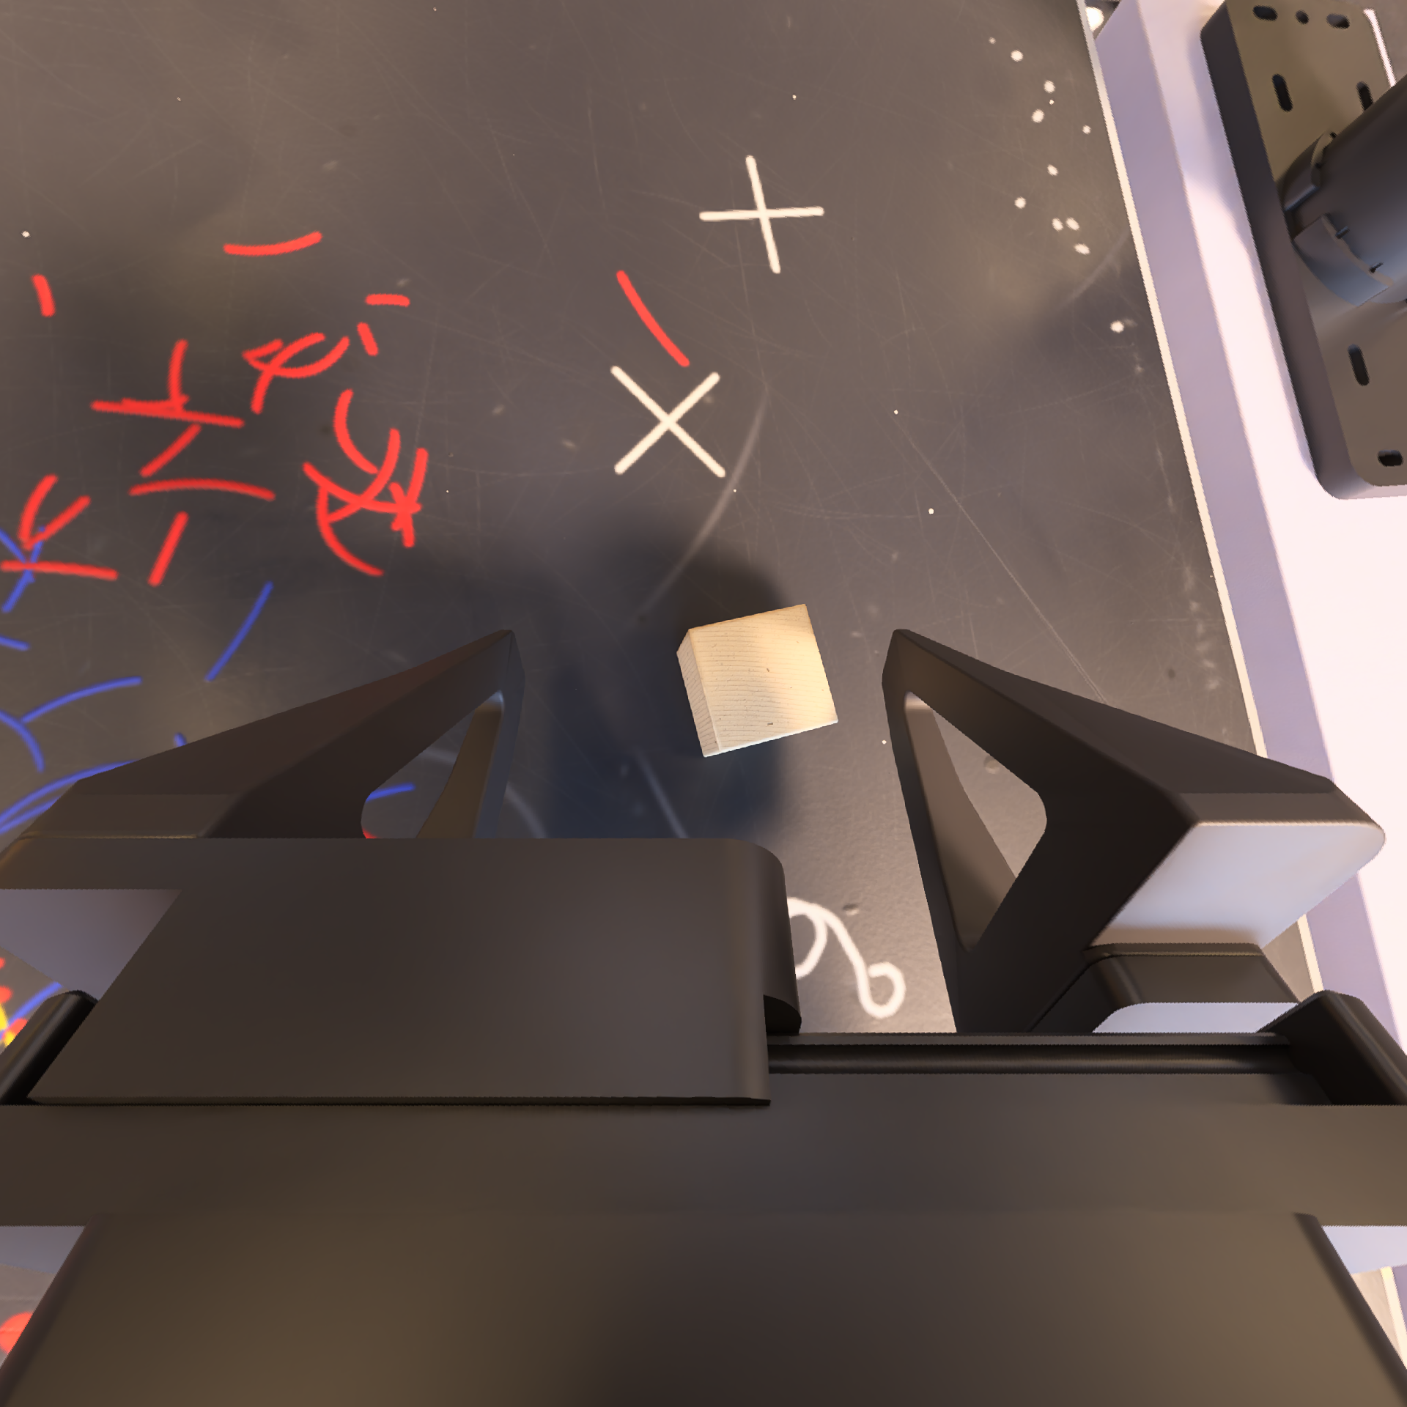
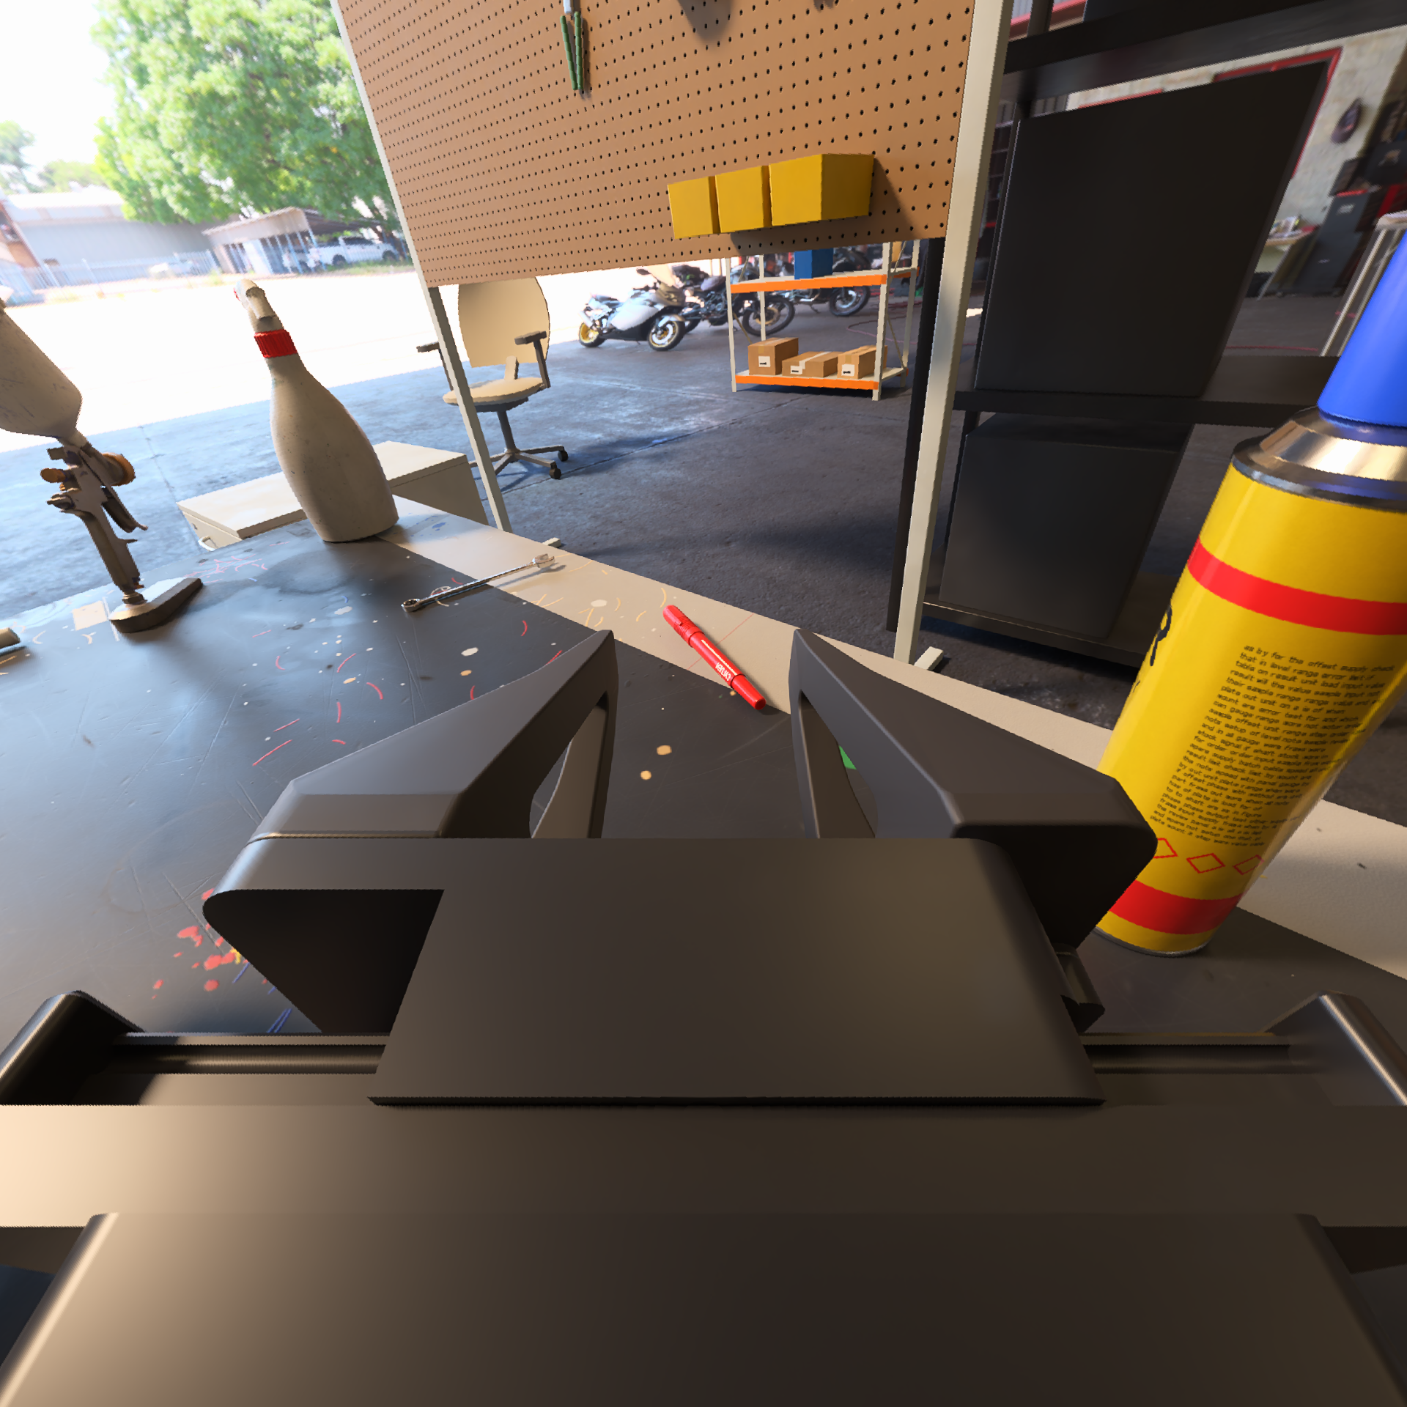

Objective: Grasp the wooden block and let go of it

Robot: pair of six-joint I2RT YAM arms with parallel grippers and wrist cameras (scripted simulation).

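A small pale wooden block (image 1: pixel 757 680) lies on the dark scribbled tabletop (image 1: pixel 457 152) in the left wrist view. My left gripper (image 1: pixel 704 647) hangs above it, wide open, with the block in the gap between the two black fingers and touching neither. The block sits slightly right of the gap's middle. My right gripper (image 2: pixel 704 647) is open and empty, low over the table, and the block does not show in its view.
The table's right edge (image 1: pixel 1188 457) and a black arm mount (image 1: pixel 1309 251) lie to the right. The right wrist view shows a yellow spray can (image 2: pixel 1264 685), red marker (image 2: pixel 712 656), wrench (image 2: pixel 476 584), pale bottle (image 2: pixel 320 441), spray gun (image 2: pixel 84 487) and pegboard (image 2: pixel 685 114).
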